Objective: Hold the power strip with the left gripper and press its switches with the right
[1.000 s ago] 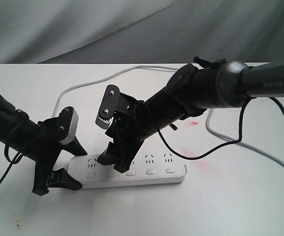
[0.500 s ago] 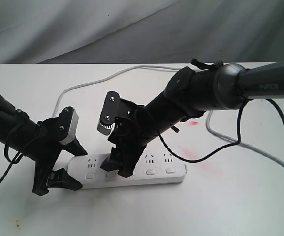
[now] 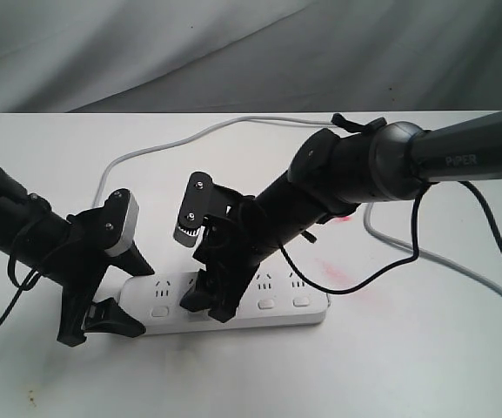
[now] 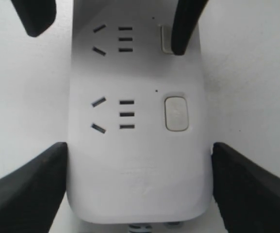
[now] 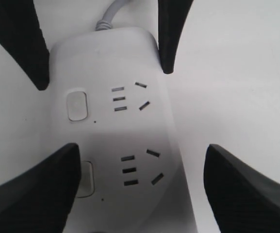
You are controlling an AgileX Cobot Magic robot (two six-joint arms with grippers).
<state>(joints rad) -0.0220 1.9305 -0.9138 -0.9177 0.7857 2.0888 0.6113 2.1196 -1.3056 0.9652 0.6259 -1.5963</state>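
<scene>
- Two tools on the job: the left tool (image 3: 143,300) grips the power strip (image 3: 281,318) across its cord end, one finger against each long side. The strip lies flat on the desk (image 3: 407,366), near the front.
- Meanwhile the right tool (image 3: 207,306) is part open, its fingers either side of the second switch (image 4: 165,39). Push straight down and gently, so the strip doesn't tip.
- Three switches (image 3: 266,304) wait beyond; step along the row, clear of the sockets.
- Watch the loose black cable (image 3: 364,277) drooping near the far end. The grey cord (image 3: 146,152) trails off behind, with a red smear (image 3: 342,274) alongside.
</scene>
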